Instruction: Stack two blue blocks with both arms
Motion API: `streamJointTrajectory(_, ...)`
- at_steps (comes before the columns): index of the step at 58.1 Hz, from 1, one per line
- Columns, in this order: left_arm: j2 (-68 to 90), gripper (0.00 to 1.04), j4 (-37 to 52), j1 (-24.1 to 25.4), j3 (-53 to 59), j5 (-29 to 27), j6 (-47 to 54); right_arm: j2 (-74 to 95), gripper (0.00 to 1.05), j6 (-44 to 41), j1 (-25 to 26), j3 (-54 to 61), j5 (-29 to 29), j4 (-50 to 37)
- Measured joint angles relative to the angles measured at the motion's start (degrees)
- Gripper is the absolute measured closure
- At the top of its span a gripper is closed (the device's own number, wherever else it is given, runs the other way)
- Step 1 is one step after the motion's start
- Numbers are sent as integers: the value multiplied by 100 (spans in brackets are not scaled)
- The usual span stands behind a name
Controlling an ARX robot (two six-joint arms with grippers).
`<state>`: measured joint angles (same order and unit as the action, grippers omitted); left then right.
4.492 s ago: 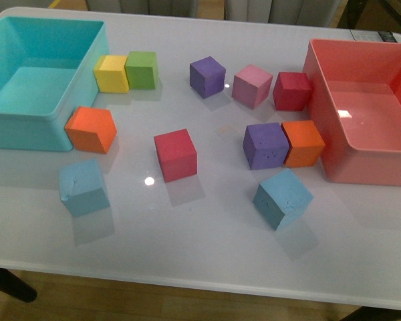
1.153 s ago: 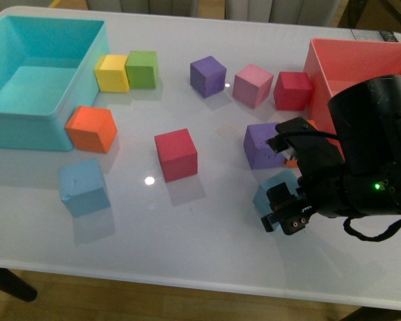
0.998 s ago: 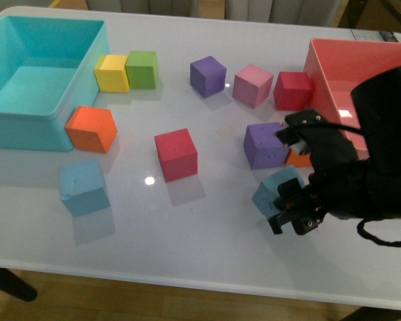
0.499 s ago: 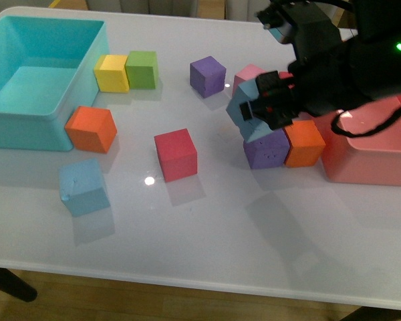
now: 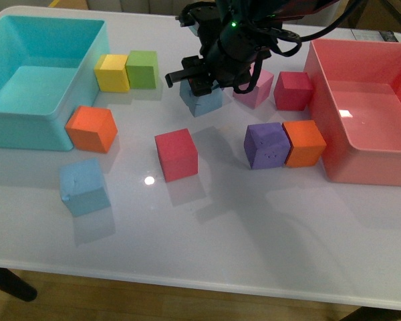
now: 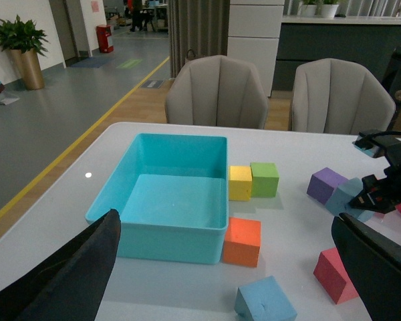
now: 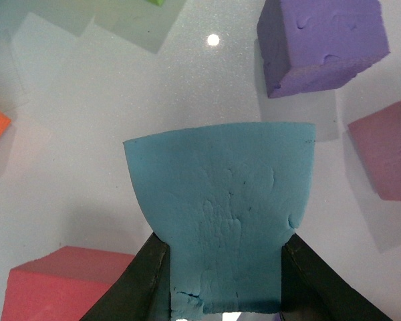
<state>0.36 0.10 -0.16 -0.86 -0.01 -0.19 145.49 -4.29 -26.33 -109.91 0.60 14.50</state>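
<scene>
My right gripper [image 5: 199, 85] is shut on a blue block [image 5: 204, 100] and holds it above the far middle of the table, beyond the red cube [image 5: 176, 154]. In the right wrist view the block [image 7: 220, 214] sits squeezed between my two black fingers [image 7: 142, 284]. The second blue block [image 5: 85, 186] lies on the table at the front left, and it also shows in the left wrist view [image 6: 265, 302]. My left gripper [image 6: 225, 271] is open and empty, high above that side, and is out of the front view.
A turquoise bin [image 5: 27, 128] stands at the far left and a red bin [image 5: 361, 170] at the right. Yellow [image 5: 111, 72], green [image 5: 142, 69], orange [image 5: 91, 128], pink [image 5: 257, 85], dark red [image 5: 293, 89], purple [image 5: 266, 145] and orange [image 5: 304, 142] cubes lie around.
My right gripper closed on the blue block at the front right, lifted it, and carried it away from me and leftward over the middle cubes. The other blue block has not moved.
</scene>
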Motion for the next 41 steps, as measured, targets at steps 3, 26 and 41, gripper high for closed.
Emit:
streamJointTrajectory(3, 0, 9, 0, 0, 0, 0, 0, 170, 73, 22, -28, -260, 31, 129)
streamJointTrajectory(26, 0, 9, 0, 0, 0, 0, 0, 837, 73, 90, -118, -1058, 98, 525)
streamJointTrajectory(41, 0, 9, 0, 0, 0, 0, 0, 1121, 73, 90, -153, -1263, 146, 623)
